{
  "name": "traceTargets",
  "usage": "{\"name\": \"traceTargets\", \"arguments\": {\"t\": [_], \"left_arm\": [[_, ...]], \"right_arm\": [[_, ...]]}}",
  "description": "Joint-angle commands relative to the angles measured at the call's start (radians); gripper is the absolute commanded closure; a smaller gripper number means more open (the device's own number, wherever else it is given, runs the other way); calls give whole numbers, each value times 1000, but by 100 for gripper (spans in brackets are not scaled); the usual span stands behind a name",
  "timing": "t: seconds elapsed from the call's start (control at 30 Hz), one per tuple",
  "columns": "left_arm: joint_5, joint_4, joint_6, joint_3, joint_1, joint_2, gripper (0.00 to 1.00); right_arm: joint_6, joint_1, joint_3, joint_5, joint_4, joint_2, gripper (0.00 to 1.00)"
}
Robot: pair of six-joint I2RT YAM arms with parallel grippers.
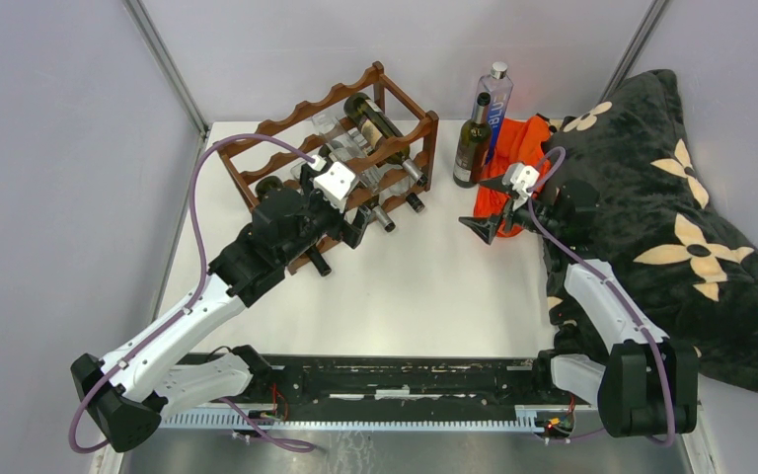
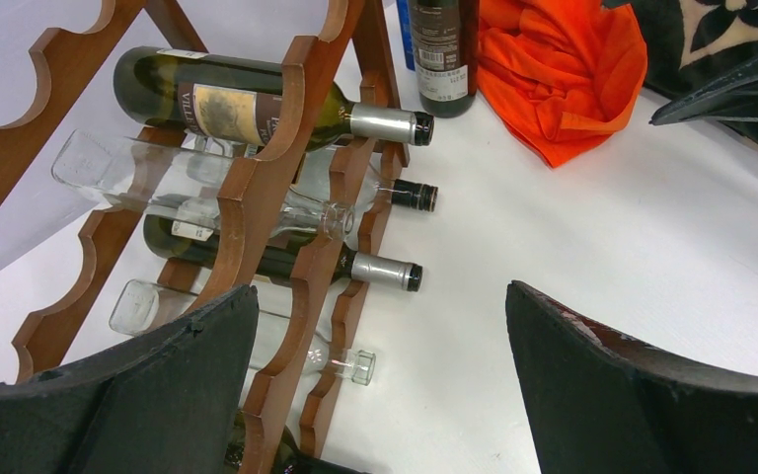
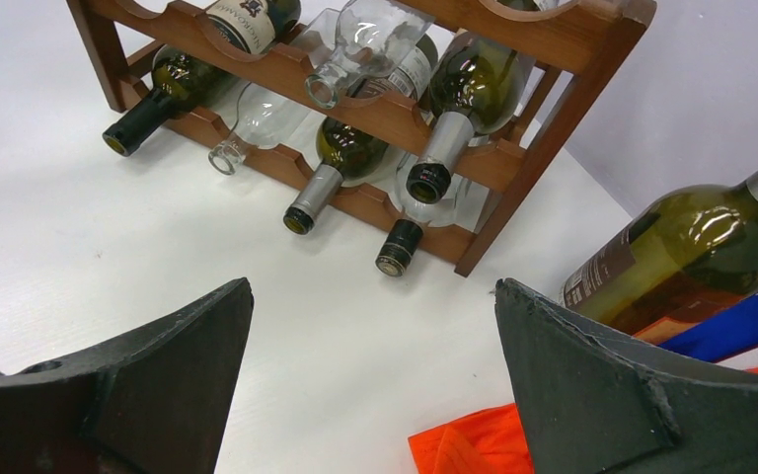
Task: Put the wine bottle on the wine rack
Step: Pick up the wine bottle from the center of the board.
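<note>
Right claw (image 3: 373,284) gapes near wine bottle (image 3: 689,247).

**Free room and obstacles.** Bare worktop (image 1: 424,286) from the arm bases to the rack (image 1: 301,111) front is the widest passage. Bottle necks (image 3: 308,202) jut into it from the rack's lower tiers. The left gripper (image 2: 380,288), jaws spread, sits close before them. Top-tier cradles toward the rack's left end are unfilled. A narrow lane separates the rack's right end from the standing bottle (image 1: 472,148). That bottle is hemmed in behind by a blue bottle (image 1: 494,104) and on its right by orange cloth (image 1: 528,138) and a blanket (image 1: 651,197).
</note>
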Motion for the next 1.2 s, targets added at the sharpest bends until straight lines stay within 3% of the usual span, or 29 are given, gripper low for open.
{"name": "traceTargets", "arguments": {"t": [0.0,0.43,0.63,1.03,1.17], "left_arm": [[-20,39,43,11,5,-22,0],[-28,45,48,7,5,-42,0],[-34,45,49,7,5,-46,0],[-29,46,49,7,5,-51,0],[-33,45,49,7,5,-54,0]], "right_arm": [[-14,-4,78,34,-41,20,2],[-162,-2,335,122,-315,121,2],[-216,-4,427,215,-308,155,2],[-173,-1,592,309,-242,295,2],[-137,1,703,366,-296,378,2]]}}
